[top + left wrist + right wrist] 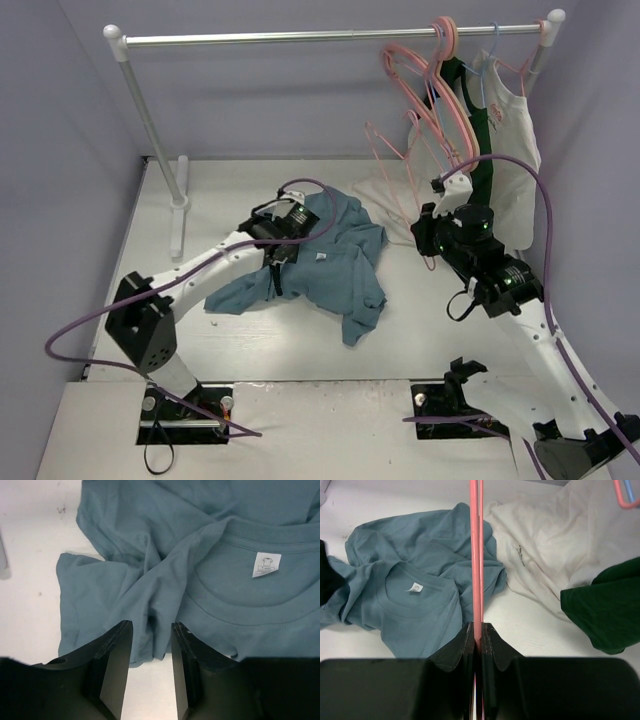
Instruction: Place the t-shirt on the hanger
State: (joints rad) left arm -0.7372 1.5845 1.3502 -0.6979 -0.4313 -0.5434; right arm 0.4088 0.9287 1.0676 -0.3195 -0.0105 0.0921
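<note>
The teal-blue t-shirt [335,262] lies crumpled on the table, neck opening up, with its white label [265,564] showing. My left gripper [275,268] is low over its left part. In the left wrist view this gripper [151,630] is open, with a fold of the shirt's edge [150,605] below the fingertips. My right gripper [430,238] is to the right of the shirt and shut on a thin pink hanger [399,205]. In the right wrist view this gripper [478,630] clamps the hanger's bar [475,555], which rises straight up.
A metal rail [300,38] spans the back. Several pink hangers [440,60] and a pale blue one [487,70] hang at its right end, along with a dark green garment [480,150] and a white top [515,130]. White cloth [545,545] lies behind the shirt.
</note>
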